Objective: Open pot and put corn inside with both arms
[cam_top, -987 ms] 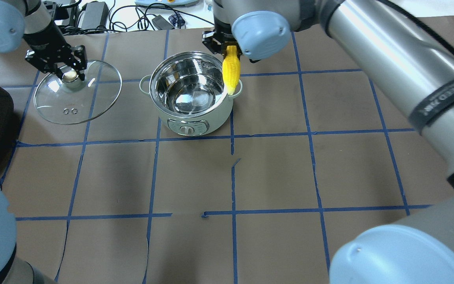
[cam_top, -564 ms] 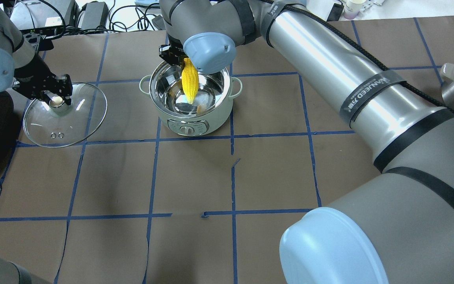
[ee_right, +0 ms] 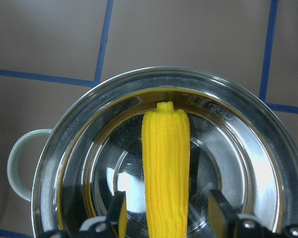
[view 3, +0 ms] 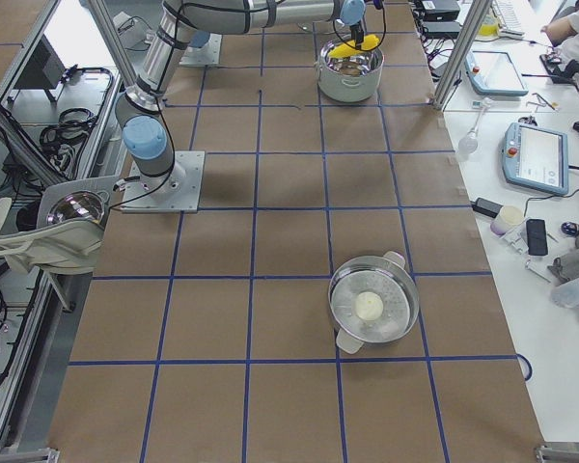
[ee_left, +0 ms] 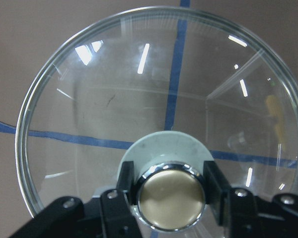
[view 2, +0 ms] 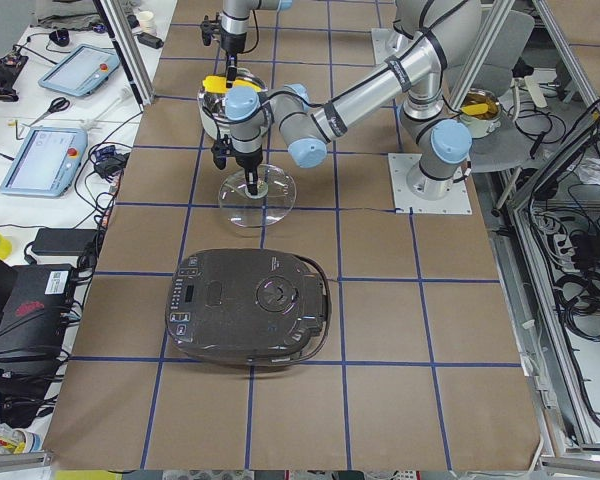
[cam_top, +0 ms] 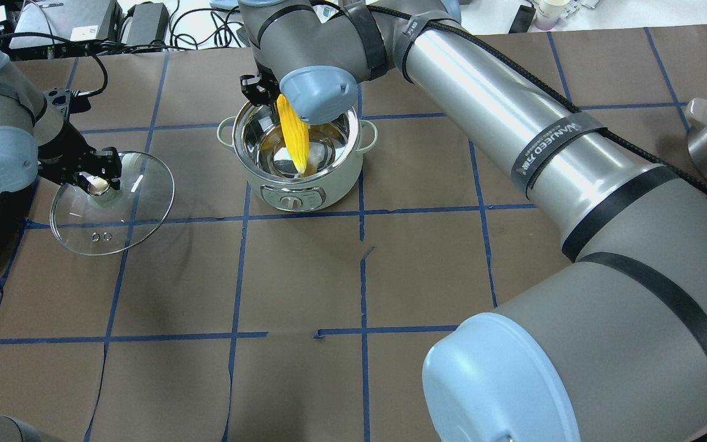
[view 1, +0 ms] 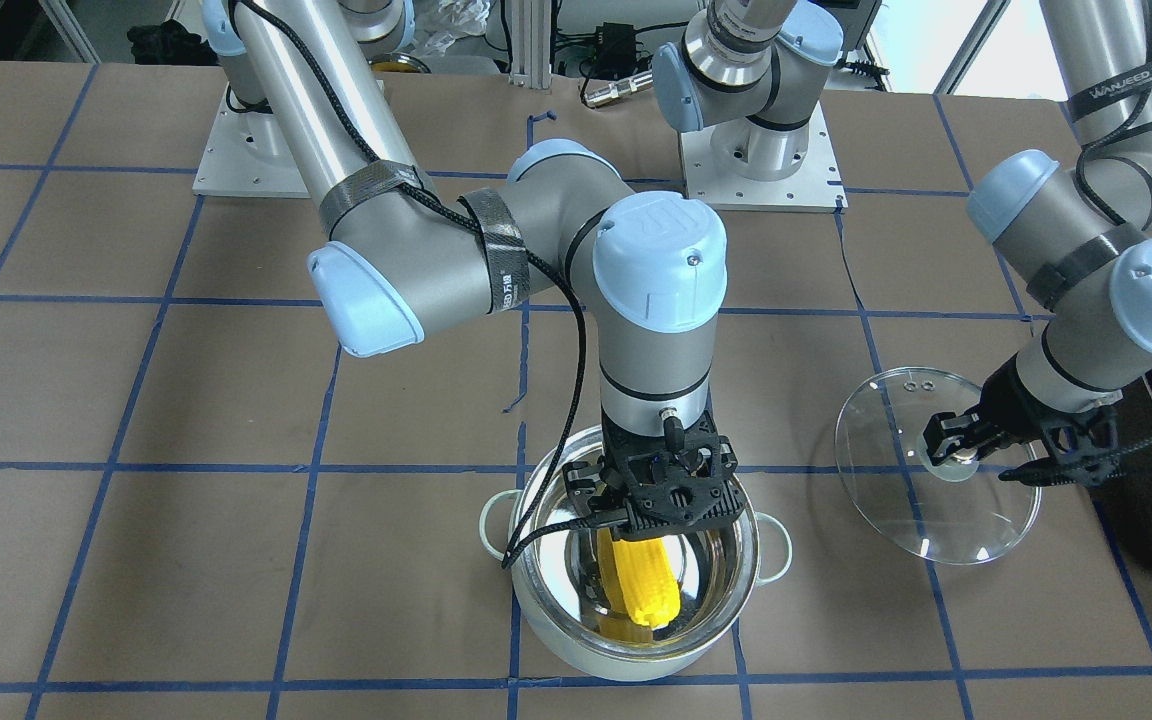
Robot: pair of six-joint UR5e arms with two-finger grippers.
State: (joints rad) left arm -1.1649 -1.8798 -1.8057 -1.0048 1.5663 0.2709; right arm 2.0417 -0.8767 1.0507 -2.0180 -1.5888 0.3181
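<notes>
Nearly home: corn lies almost level, just let go over the open pot

Over the far half of the desk (cam_top: 427,270), the right end effector (view 1: 648,528) has opened and let go of the corn (cam_top: 295,138) directly above the pot (cam_top: 329,184). The cob's long axis runs nearly level between the open fingers, and its tapered tip points toward the shiny steel wall. Seen from the right wrist, the cob sits between the two black fingers (ee_right: 118,213) and well inside the rim on every side. Whether the tip already touches the bottom cannot be told. That alignment is what the drop turns on. With the cob near the middle of the bowl, having let go should be enough, and the cob will probably come to rest across the floor or against the wall.

On the robot's own left, well apart from the pot, the left end effector (view 1: 956,450) is clamped on the gold knob (ee_left: 171,196) of the glass lid (cam_top: 126,209). It holds the lid tilted above the brown paper, so the opening is unobstructed. The right arm is plainly the nearer one and the only one placed to finish the job
</notes>
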